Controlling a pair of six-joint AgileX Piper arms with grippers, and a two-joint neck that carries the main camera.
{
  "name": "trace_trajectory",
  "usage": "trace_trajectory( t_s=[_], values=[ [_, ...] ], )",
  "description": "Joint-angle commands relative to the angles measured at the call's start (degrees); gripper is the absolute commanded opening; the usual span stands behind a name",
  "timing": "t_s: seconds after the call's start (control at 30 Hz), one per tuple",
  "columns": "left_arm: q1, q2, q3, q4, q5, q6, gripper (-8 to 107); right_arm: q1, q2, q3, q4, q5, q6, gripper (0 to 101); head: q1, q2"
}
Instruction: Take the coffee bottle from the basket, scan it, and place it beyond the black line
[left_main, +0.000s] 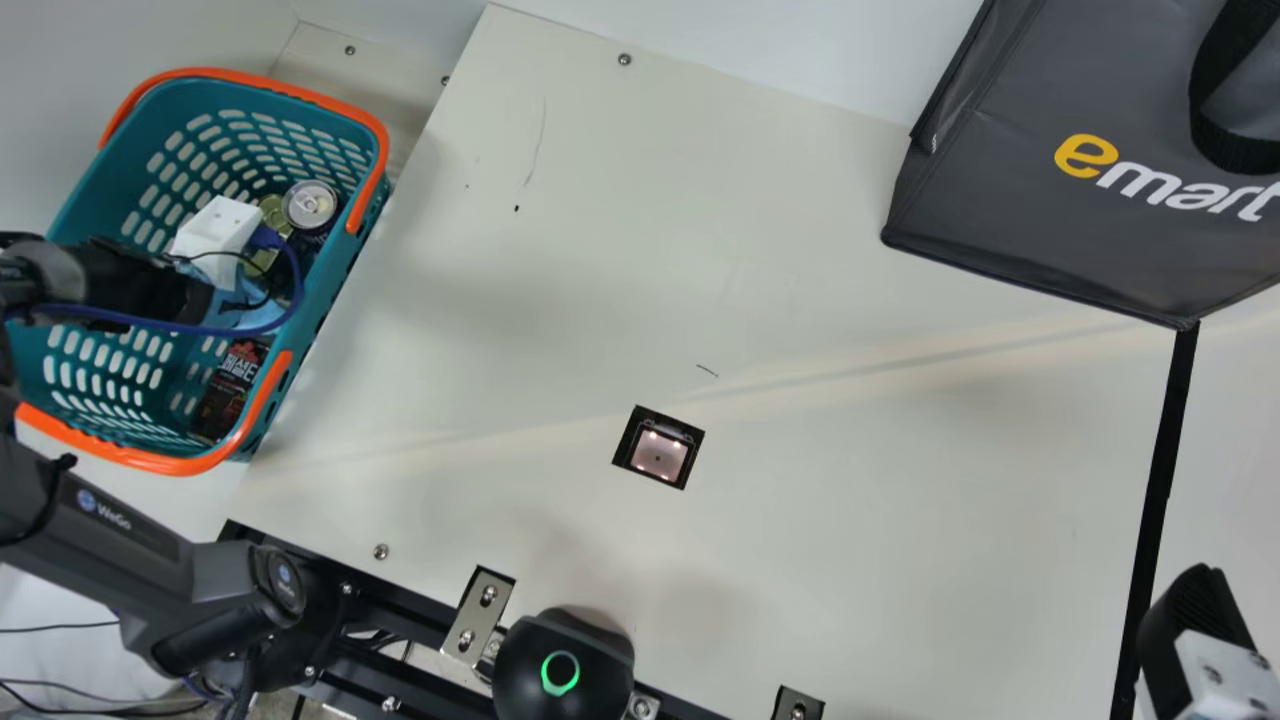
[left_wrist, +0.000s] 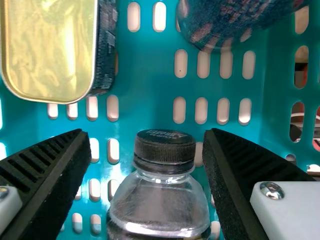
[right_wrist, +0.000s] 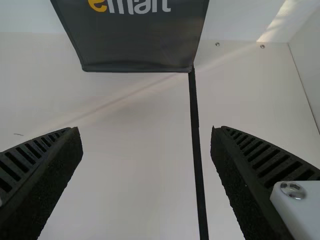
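Note:
My left gripper (left_main: 215, 240) is down inside the teal basket (left_main: 90, 215) at the far left. In the left wrist view, the left gripper (left_wrist: 146, 132) is open, its fingers on either side of the coffee bottle, a clear bottle with a black cap (left_wrist: 165, 150); gaps show beside the cap, and the bottle's lower part is cut off. My right gripper (left_main: 1200, 635) is at the lower right corner, by the black line (left_main: 1160, 470). The right gripper (right_wrist: 145, 132) stands open above the table with nothing between its fingers. A scanner window (left_main: 658, 452) is set in the table.
A gold-topped can (left_wrist: 50, 45) and a dark blue wrapped item (left_wrist: 235, 20) lie near the bottle. The basket also holds a round can (left_main: 310, 204) and a dark red pack (left_main: 232, 385). A grey bag (left_main: 1000, 180) stands at the back right.

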Motion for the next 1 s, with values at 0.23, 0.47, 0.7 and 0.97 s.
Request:
trace_trajectory(
  t_s=[0.23, 0.47, 0.7, 0.97],
  values=[
    [-0.87, 0.65, 0.61, -0.71, -1.21, -0.01, 90, 0.00, 0.00, 0.00, 0.00, -0.05, 0.00, 91, -1.48, 0.14],
    [-1.62, 0.46, 1.33, -1.10, -2.29, -0.14, 63, 0.00, 0.00, 0.00, 0.00, -0.05, 0.00, 91, -1.48, 0.14],
    [-2.13, 0.28, 1.38, -2.62, -2.95, 1.00, 17, 0.00, 0.00, 0.00, 0.00, -0.05, 0.00, 91, -1.48, 0.14],
    [-2.25, -0.32, 1.34, -4.31, -3.02, 2.10, 10, 0.00, 0.00, 0.00, 0.00, 0.01, 0.00, 91, -1.48, 0.14]
  ],
)
